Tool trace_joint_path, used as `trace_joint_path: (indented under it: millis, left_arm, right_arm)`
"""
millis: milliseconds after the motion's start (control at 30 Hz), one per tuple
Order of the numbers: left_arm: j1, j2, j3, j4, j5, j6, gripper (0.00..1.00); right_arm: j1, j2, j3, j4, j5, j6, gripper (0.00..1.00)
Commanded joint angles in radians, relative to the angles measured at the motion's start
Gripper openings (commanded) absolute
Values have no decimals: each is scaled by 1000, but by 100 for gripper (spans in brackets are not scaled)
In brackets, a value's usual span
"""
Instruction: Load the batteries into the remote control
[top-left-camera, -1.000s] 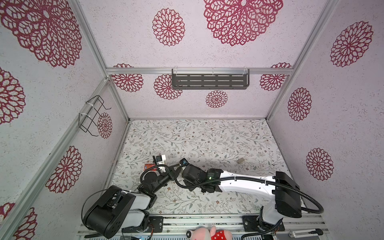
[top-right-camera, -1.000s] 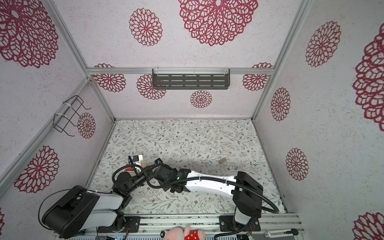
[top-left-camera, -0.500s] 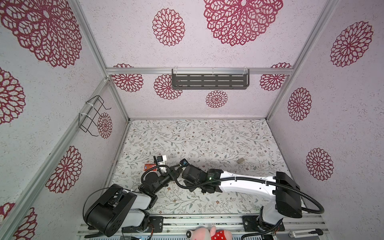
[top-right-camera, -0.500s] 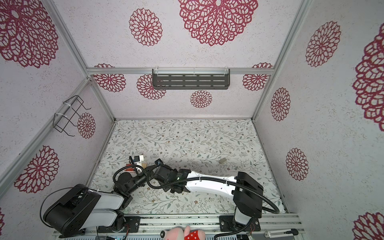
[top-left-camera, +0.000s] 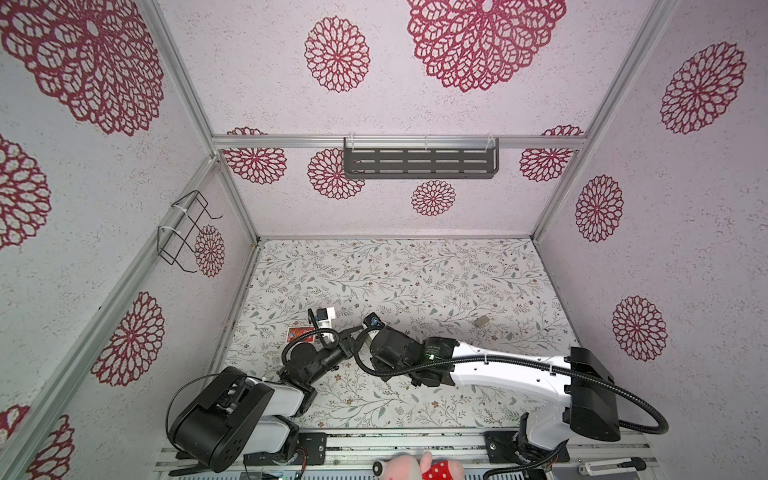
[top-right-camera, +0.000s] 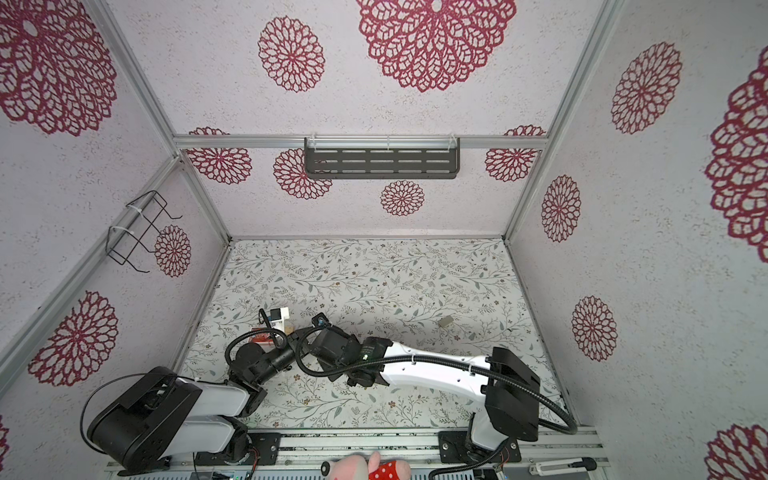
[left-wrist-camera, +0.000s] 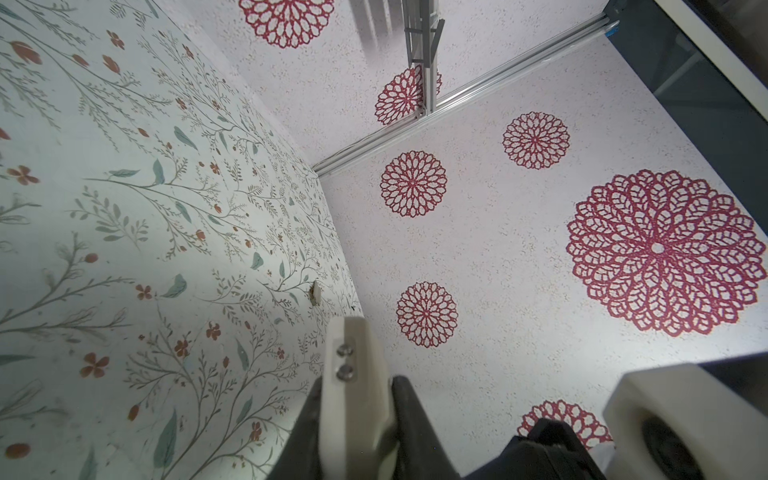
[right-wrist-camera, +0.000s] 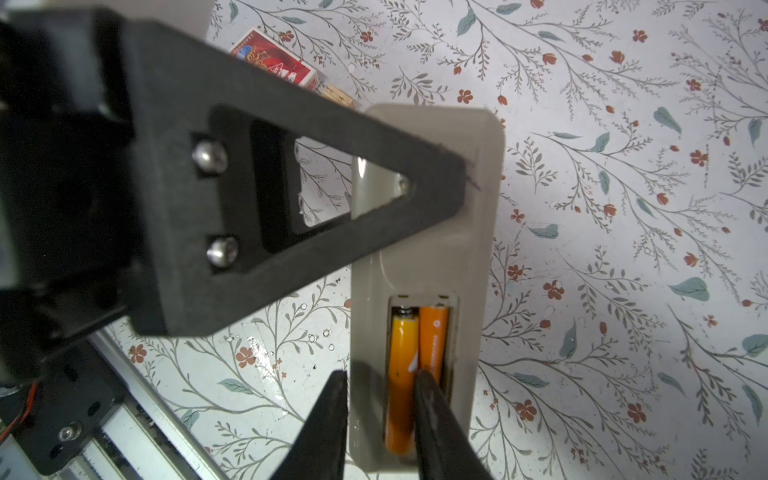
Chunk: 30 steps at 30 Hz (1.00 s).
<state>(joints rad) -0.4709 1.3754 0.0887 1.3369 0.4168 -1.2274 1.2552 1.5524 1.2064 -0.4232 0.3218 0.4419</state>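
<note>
The remote control (right-wrist-camera: 428, 249) lies back up, beige-grey, with its compartment uncovered. Two orange batteries (right-wrist-camera: 417, 357) sit side by side inside it. My left gripper (left-wrist-camera: 357, 386) is shut on the remote's far end, and its black triangular finger (right-wrist-camera: 374, 166) crosses over it in the right wrist view. My right gripper (right-wrist-camera: 381, 376) is open over the compartment end. One fingertip (right-wrist-camera: 424, 380) rests over the batteries and the other hangs beside the remote's edge. In both top views the two grippers meet at the front left (top-left-camera: 347, 334), with the remote hidden under them.
A red printed card box (right-wrist-camera: 274, 58) with a small tan wooden block (right-wrist-camera: 338, 95) beside it lies just beyond the remote, near the left wall. A small beige piece (top-left-camera: 481, 321) lies on the floral mat at the right. A metal rail (right-wrist-camera: 137, 415) runs along the front edge.
The right gripper's jaws have parted over the batteries. Both arms stay almost where they were, meeting at the front left.
</note>
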Motion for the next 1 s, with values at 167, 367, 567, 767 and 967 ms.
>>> trace_joint_path:
  millis: [167,367,567,767,967]
  left_arm:
    - [-14,7,43,84,104,-30,0]
    - [-17,18,52,84,133,-34,0]
    - [-16,30,55,84,177,-50,0]
    - [-16,47,69,84,224,-76,0]
    - [-20,60,79,84,260,-98,0]
  right_arm:
    - [-1,-89,-13,34,30,15,36]
    - [-2,-123,-15,32,43,16,39]
    - [-2,-156,-19,27,59,13,47]
    - [-3,-183,-57,37,77,-27,47]
    - [2,-235,-82,48,80,-134,46]
